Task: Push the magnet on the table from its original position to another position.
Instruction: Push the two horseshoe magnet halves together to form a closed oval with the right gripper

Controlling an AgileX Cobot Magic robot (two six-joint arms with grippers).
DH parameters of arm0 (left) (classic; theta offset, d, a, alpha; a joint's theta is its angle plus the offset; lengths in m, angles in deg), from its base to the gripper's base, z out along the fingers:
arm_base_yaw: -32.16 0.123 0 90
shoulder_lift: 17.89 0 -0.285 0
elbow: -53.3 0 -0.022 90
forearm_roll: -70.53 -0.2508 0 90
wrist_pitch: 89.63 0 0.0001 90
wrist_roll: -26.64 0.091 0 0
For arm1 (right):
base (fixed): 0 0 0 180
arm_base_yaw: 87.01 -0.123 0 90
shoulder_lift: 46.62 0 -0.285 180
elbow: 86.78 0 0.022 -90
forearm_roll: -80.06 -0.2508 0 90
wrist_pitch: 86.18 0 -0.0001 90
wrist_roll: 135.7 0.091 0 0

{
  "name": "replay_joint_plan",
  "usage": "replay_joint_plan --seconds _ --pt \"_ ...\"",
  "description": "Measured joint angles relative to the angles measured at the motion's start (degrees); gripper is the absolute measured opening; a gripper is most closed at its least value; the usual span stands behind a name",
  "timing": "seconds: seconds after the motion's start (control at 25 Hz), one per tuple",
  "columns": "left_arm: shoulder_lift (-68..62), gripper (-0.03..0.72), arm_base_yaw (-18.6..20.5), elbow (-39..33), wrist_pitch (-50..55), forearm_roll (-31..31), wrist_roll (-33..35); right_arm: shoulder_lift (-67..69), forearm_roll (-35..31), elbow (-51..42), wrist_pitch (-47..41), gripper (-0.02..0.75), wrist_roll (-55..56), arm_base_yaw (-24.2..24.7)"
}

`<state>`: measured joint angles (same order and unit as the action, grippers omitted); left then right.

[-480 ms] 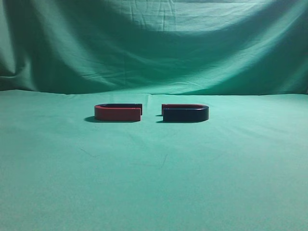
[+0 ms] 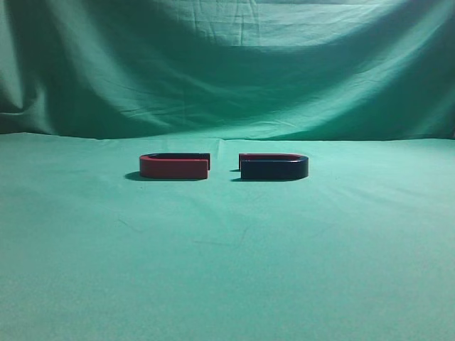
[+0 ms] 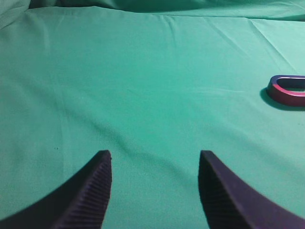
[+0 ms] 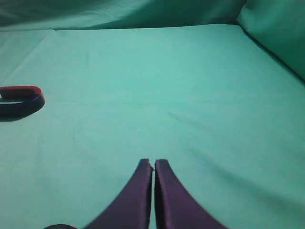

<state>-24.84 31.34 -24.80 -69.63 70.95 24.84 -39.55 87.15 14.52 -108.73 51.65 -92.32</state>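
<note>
Magnet position: the magnet (image 2: 274,168) lies flat on the green worktop (image 2: 227,270), right of the middle in the exterior view. Its open ends point left, toward the open ends of the red magnet (image 2: 174,166). The two are near, with a small gap between the ends, not touching.

Risk, attraction: I judge that a push toward the left can make the two magnets snap together, because the poles already face each other over this short gap. Then both would move as one piece.

Risk, cloth: the worktop cover is wrinkled and loose. A tip pressed too low can drag the cloth and carry the red magnet along, or make a fold in front of the magnet.

Risk, contact point: the outer side of the magnet is curved and low. A push away from its middle would probably turn it, and the tip may slip over the thin red rim.

Right claw: the right claw (image 4: 153,164) has its two fingers pressed together, holding nothing. It hovers above bare cloth, well apart from the magnet (image 4: 20,99), which sits at the left edge of its view.

Left claw: the left claw (image 3: 155,164) is spread, empty, over bare cloth. The red magnet (image 3: 287,90) is far at the right edge of its view.

Arms, exterior view: neither arm is visible there.

Progress: in my judgement the push is not yet begun.
</note>
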Motion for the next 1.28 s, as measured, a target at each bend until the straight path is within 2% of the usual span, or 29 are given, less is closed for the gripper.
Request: replay_joint_plan --seconds 0.6,0.68,0.88,1.0,1.12,1.28 --pt "0.0 0.372 0.0 0.0 0.0 0.0 0.0 0.0 0.0 -0.1 1.2 0.000 0.0 0.0" --pt "0.0 0.372 0.0 0.0 0.0 0.0 0.0 0.0 -1.6 -0.2 6.3 0.000 1.1 0.0" --pt "0.0 0.372 0.0 0.0 0.0 0.0 0.0 0.0 -4.5 -0.2 27.2 0.000 3.7 0.0" --pt "0.0 0.372 0.0 0.0 0.0 0.0 0.0 0.0 -4.2 -0.2 33.3 0.000 3.9 0.0" --pt "0.0 0.372 0.0 0.0 0.0 0.0 0.0 0.6 -3.2 3.2 29.9 0.000 4.1 0.0" --pt "0.0 0.372 0.0 0.0 0.0 0.0 0.0 8.9 -2.8 12.6 19.1 0.000 4.2 0.0"
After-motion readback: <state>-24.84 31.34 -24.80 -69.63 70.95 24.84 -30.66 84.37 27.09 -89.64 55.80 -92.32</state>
